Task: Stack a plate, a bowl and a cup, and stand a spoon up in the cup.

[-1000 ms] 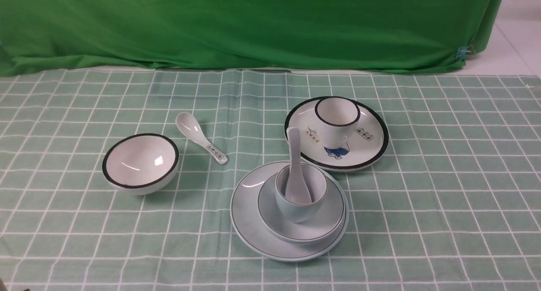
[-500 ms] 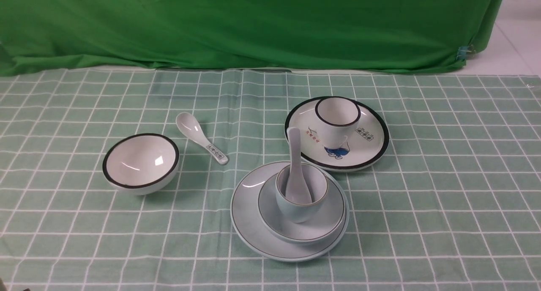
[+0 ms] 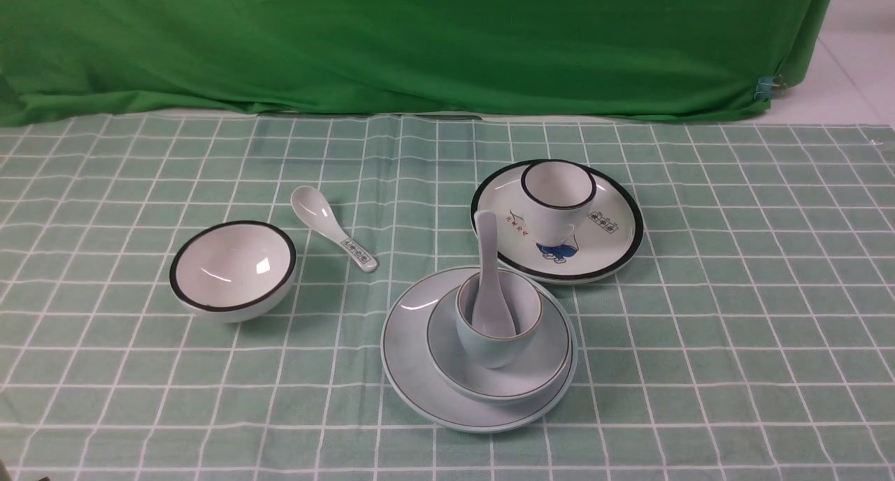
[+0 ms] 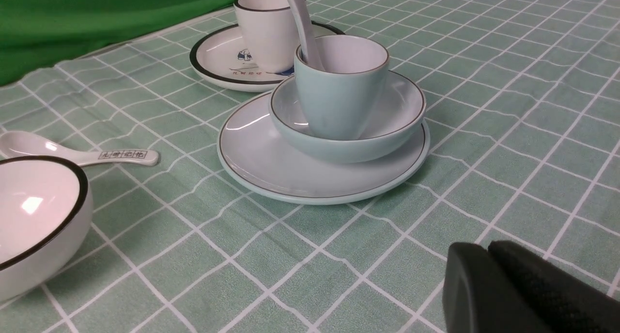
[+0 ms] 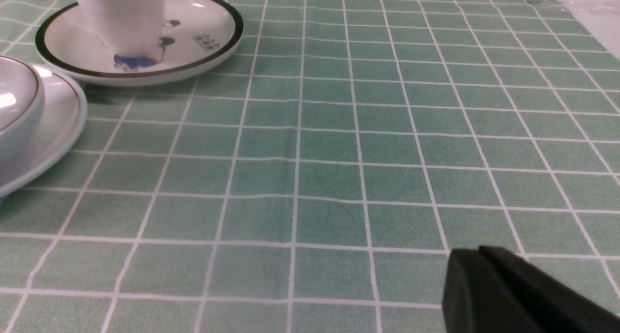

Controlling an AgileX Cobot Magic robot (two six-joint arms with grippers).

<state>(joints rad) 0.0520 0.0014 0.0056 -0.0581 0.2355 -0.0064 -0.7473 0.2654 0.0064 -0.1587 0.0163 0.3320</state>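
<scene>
Plate [image 3: 412, 348], bowl [image 3: 545, 362], cup [image 3: 489, 345] and spoon [image 3: 488, 271] stand stacked, centre-low in the front view. Glossy ceramic: stiff, slippery, breakable; I'd grip the spoon's handle. My left claw [image 4: 487, 255] and right claw [image 5: 477, 258] are pinched closed, empty, well apart from the stack.

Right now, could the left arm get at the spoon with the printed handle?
Probably yes: the printed spoon lies alone on the cloth, beside the black-rimmed bowl, with nothing over it. The left gripper is shut and empty.
</scene>
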